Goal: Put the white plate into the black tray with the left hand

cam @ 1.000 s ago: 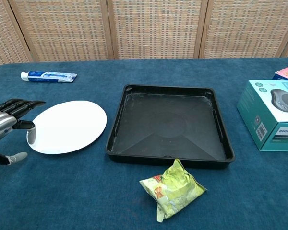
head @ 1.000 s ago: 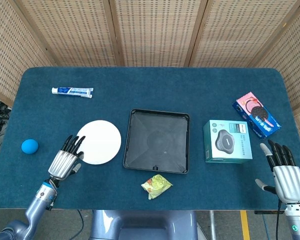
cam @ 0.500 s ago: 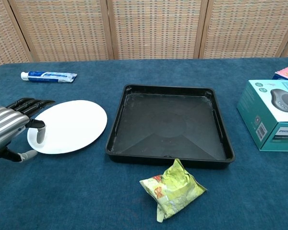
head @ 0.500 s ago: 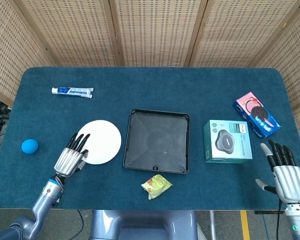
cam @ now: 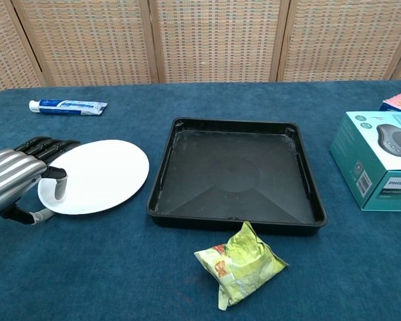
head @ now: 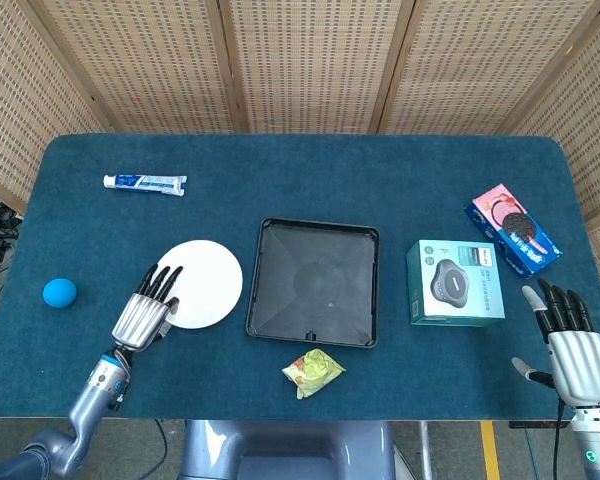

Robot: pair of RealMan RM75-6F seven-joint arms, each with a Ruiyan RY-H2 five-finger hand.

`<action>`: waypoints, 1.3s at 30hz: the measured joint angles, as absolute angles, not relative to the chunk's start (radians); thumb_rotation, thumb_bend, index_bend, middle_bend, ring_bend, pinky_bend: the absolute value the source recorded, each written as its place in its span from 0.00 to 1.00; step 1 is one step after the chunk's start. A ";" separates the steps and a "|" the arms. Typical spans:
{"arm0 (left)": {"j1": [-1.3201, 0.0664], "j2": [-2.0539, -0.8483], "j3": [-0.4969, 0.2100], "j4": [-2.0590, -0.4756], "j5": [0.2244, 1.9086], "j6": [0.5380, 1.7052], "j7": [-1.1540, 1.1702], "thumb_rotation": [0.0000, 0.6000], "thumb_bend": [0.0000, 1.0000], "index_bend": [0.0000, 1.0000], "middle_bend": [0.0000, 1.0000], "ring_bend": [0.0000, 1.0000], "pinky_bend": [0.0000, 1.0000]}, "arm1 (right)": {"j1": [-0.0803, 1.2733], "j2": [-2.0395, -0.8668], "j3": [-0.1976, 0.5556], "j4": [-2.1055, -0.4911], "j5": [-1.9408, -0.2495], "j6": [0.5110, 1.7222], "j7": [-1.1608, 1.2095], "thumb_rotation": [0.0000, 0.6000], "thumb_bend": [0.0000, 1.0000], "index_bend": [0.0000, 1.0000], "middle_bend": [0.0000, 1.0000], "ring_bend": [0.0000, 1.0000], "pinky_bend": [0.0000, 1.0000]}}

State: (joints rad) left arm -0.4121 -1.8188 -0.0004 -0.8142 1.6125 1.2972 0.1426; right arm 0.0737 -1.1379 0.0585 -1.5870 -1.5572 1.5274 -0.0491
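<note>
The white plate (head: 204,282) (cam: 101,175) lies flat on the blue cloth, just left of the black tray (head: 315,229) (cam: 235,221), which has nothing in it. My left hand (head: 144,311) (cam: 19,180) is at the plate's left rim. Its dark fingers (cam: 56,145) reach over the rim, one curls down onto the plate's surface, and the thumb sits low by the near edge. The plate is not lifted. My right hand (head: 574,346) hovers far right near the table's front edge, fingers spread and holding nothing; the chest view does not show it.
A toothpaste tube (head: 145,182) (cam: 67,106) lies at the back left and a blue ball (head: 59,292) at the far left. A green snack bag (head: 313,371) (cam: 241,265) sits in front of the tray. A teal box (head: 456,282) (cam: 381,161) and a cookie pack (head: 513,227) stand right of the tray.
My left hand has moved right, from beside the plate to over its left rim, with a finger now down on the plate. Plate and right hand have not moved.
</note>
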 measured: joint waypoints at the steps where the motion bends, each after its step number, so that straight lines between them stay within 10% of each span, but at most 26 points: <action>1: -0.415 -1.822 -0.005 -0.813 1.607 1.293 0.143 1.00 0.30 0.57 0.00 0.00 0.00 | 0.074 -1.138 0.058 -1.587 -1.558 1.527 -0.049 1.00 0.18 0.08 0.00 0.00 0.00; 14: -0.440 -1.851 -0.026 -0.789 1.587 1.282 0.158 1.00 0.57 0.69 0.00 0.00 0.00 | 0.075 -1.138 0.056 -1.588 -1.563 1.526 -0.047 1.00 0.18 0.09 0.00 0.00 0.00; 39: -0.515 -1.808 -0.104 -0.858 1.695 1.616 0.089 1.00 0.57 0.82 0.01 0.00 0.00 | 0.069 -1.138 0.062 -1.578 -1.569 1.549 -0.026 1.00 0.18 0.10 0.00 0.00 0.00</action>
State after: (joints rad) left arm -0.5149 -1.8083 -0.1040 -0.8581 1.6955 1.6164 0.0890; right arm 0.0686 -1.1384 0.0623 -1.5779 -1.5688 1.5491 -0.0260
